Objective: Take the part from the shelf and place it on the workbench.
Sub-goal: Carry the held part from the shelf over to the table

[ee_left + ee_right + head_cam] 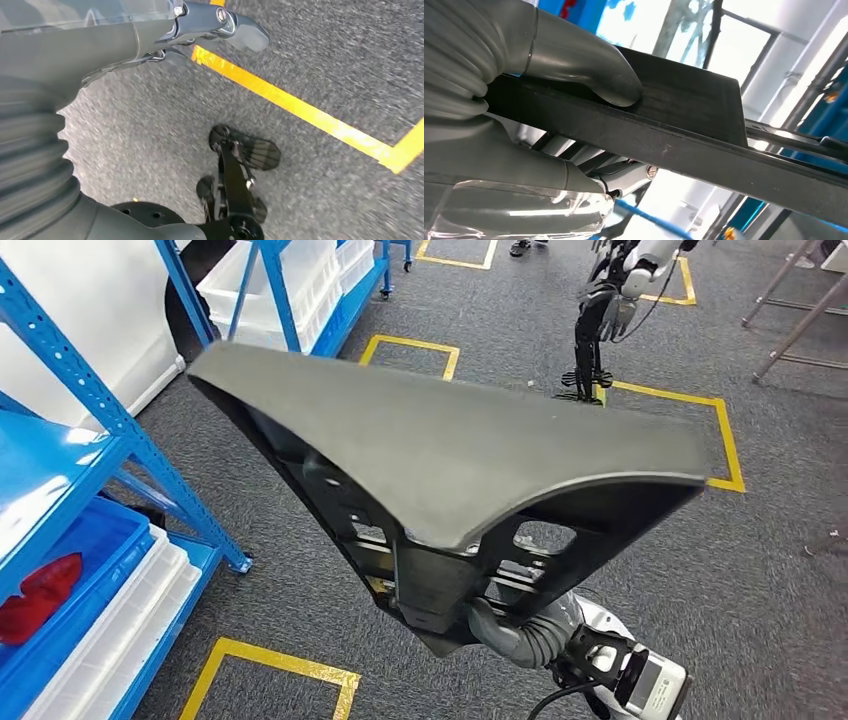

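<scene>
Head view: part [440, 455] fills centre frame, carried over the carpet; right hand [500, 625] under its lower end. Shelf [90, 440] at left.

Left wrist view: left hand [200, 25] along the upper edge, fingers apart, nothing in them.

Right wrist view: thumb and fingers [589, 70] clamped on the part's edge.

Advice: keep the part level and clear of the shelf posts while heading for the workbench.

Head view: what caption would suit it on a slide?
Right hand holds a large dark part above grey carpet.

Bright, even indoor light; left wrist view motion-blurred, right wrist view blown out behind, glare on blue shelf [60, 470].
</scene>
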